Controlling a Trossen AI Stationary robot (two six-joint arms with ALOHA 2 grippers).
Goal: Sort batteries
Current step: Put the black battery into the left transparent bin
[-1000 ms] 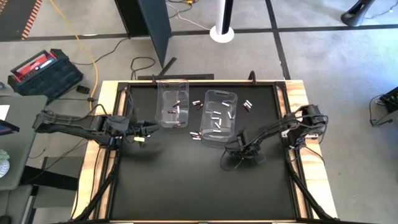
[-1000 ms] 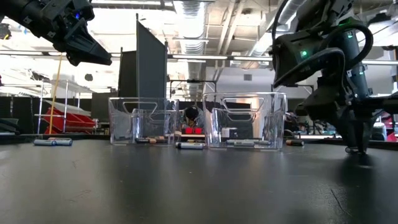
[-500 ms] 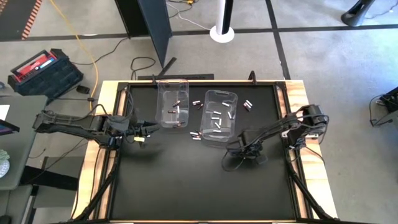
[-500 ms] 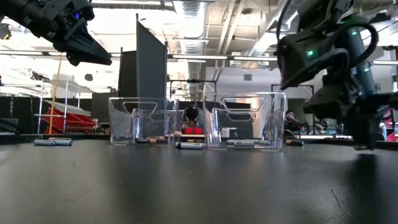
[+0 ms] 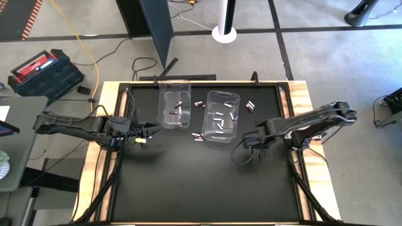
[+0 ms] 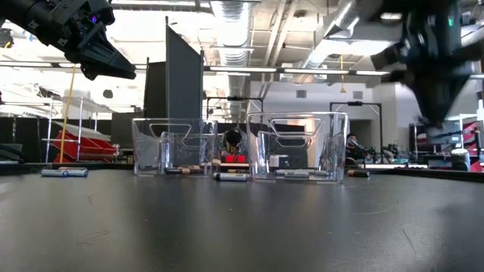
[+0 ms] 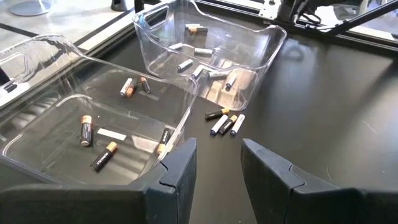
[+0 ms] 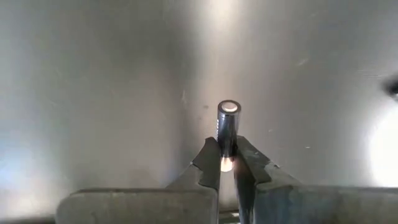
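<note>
Two clear bins stand at the table's far middle. The left bin (image 5: 174,103) holds dark batteries with copper ends (image 7: 93,140), and the right bin (image 5: 223,119) holds pale ones (image 7: 196,59). Loose batteries (image 5: 198,136) lie on the table between the bins' near corners, and more (image 5: 250,107) lie right of the right bin. My right gripper (image 5: 250,142) hangs high over the mat, near-right of the right bin, shut on a dark battery (image 8: 228,124). My left gripper (image 7: 217,168) waits open, left of the left bin. My right gripper pinches the dark battery by one end (image 8: 227,148) between its two fingertips (image 8: 208,158). The fingers point down from above. The battery runs on in line with them, its silver-capped free end (image 8: 229,107) toward the mat, lifted clear of it.
Bare black mat (image 5: 188,182) fills the near half of the table. Two batteries lie at the left in the low view. Wooden rails (image 5: 301,94) border the mat. The left arm (image 5: 75,125) reaches in from the left edge.
My right gripper has risen from just above the mat to well clear of it. It has shifted a little toward the table's right edge and rolled about its own line. Its arm has straightened out. The left arm has kept still.
</note>
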